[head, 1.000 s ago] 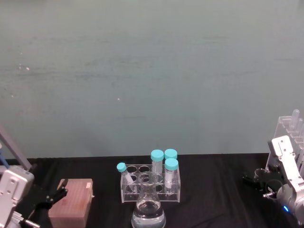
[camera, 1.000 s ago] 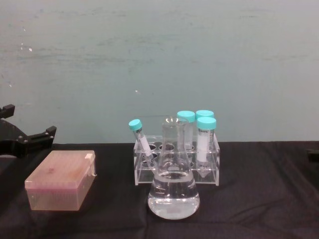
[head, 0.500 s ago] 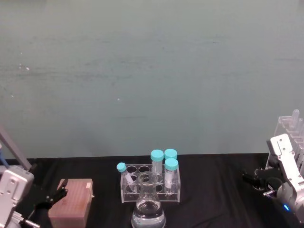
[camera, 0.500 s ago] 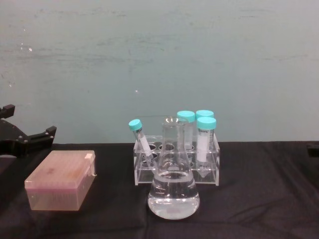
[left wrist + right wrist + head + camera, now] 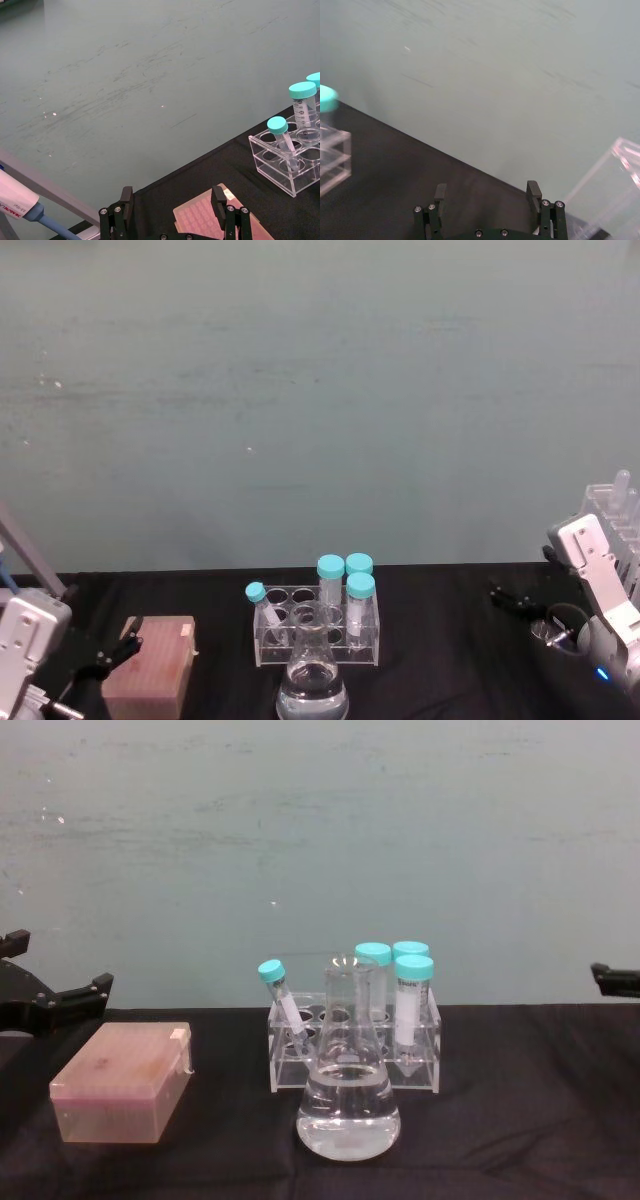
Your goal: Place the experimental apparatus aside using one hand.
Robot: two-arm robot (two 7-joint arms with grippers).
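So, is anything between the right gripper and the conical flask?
Nothing visible. The right gripper, open, hangs off to the right; bare black cloth lies between it and the conical flask. The teal-capped tube rack stands behind the flask.

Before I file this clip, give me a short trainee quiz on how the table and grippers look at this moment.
1. True or false: the conical flask stands nearer the robot than the low tube rack.
2. What lies close by the left gripper? A pinkish box, B beaker, C flask.
3. Fill in: the right gripper, near the tall acrylic rack, is ____.
Key: 1 true; 2 A; 3 open.
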